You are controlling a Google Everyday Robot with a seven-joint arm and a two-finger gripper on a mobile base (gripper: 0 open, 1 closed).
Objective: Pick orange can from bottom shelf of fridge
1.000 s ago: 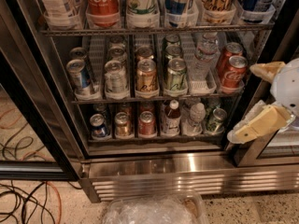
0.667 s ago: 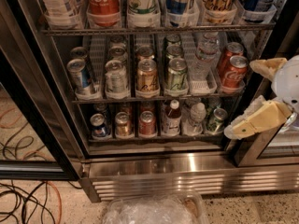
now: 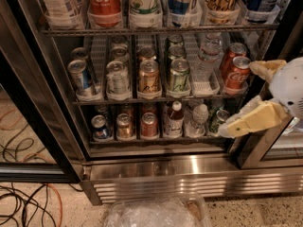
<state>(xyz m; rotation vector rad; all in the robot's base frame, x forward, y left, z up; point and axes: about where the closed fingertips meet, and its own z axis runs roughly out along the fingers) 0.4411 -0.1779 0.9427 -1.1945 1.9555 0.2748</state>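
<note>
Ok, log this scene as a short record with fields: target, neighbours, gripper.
target: orange can, upright on the bottom shelf, second lane from the left in view
neighbours: blue can to its left, redder can to its right
gripper: gripper, open, holding nothing, at the right edge of the fridge, well apart from the target

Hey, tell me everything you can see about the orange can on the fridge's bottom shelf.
The orange can is a small metal drink can with a dull orange-brown body and a silver top. It stands upright at the front of the bottom shelf, second lane from the left, between a blue can and a redder can. Nothing grips it: the claw, open, hangs well off to the right, at the right edge of the fridge.
</note>
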